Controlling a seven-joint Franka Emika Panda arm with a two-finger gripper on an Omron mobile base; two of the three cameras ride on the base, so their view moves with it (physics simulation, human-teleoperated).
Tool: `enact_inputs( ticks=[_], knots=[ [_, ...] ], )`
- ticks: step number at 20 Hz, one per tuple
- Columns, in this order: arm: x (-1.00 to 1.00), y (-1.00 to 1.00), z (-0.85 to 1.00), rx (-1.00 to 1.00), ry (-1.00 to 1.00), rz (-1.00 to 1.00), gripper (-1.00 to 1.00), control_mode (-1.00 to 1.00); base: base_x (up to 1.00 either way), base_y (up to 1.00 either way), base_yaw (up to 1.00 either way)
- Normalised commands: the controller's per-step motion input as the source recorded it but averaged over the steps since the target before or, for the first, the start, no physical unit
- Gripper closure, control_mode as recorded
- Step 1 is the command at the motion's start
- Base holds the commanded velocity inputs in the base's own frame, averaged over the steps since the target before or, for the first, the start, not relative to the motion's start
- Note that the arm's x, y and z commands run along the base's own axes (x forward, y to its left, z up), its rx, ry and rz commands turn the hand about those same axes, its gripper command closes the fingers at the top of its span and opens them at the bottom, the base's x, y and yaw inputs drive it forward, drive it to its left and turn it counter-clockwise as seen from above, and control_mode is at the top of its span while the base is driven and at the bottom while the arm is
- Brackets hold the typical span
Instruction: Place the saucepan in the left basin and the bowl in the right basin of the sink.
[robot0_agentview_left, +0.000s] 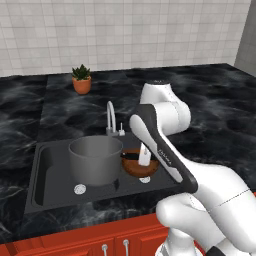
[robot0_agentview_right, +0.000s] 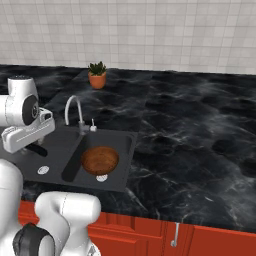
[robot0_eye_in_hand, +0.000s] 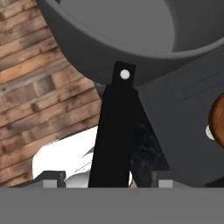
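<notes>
The grey saucepan (robot0_agentview_left: 95, 159) is held upright in the air, not yet down in the wide left basin (robot0_agentview_left: 50, 175) of the black sink (robot0_agentview_left: 37, 200). Its black handle (robot0_eye_in_hand: 113, 131) points toward the right basin (robot0_agentview_right: 122, 150). My gripper (robot0_eye_in_hand: 109, 181) holds the handle's end, fingers closed on it. From the left base camera, the gripper (robot0_agentview_left: 142, 157) hangs over the divider, just above the bowl. The reddish-brown wooden bowl (robot0_agentview_right: 100, 160) sits in the narrow right basin, by its silver drain (robot0_agentview_right: 101, 178).
A silver gooseneck faucet (robot0_agentview_left: 111, 117) rises behind the sink's divider. A small terracotta plant pot (robot0_agentview_left: 81, 82) stands far back on the black marble counter (robot0_agentview_right: 190, 140). Red cabinet fronts (robot0_agentview_right: 210, 240) run below the counter's front edge.
</notes>
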Motion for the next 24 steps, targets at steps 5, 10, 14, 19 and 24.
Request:
enact_inputs(
  ticks=[5,10,14,19,24],
  knots=[
    [0.18,0.51,-0.06,-0.12,0.05,-0.23,1.0,-1.0,0.0,0.0,0.0],
    [0.18,0.52,-0.08,-0.19,0.05,-0.23,1.0,-1.0,0.0,0.0,0.0],
    [0.22,0.46,-0.11,-0.2,0.03,-0.22,1.0,-1.0,0.0,0.0,0.0],
    [0.22,0.37,-0.18,-0.18,0.05,-0.13,1.0,-1.0,0.0,0.0,0.0],
    [0.24,0.33,-0.21,-0.14,0.01,-0.06,1.0,-1.0,0.0,0.0,0.0]
  ],
)
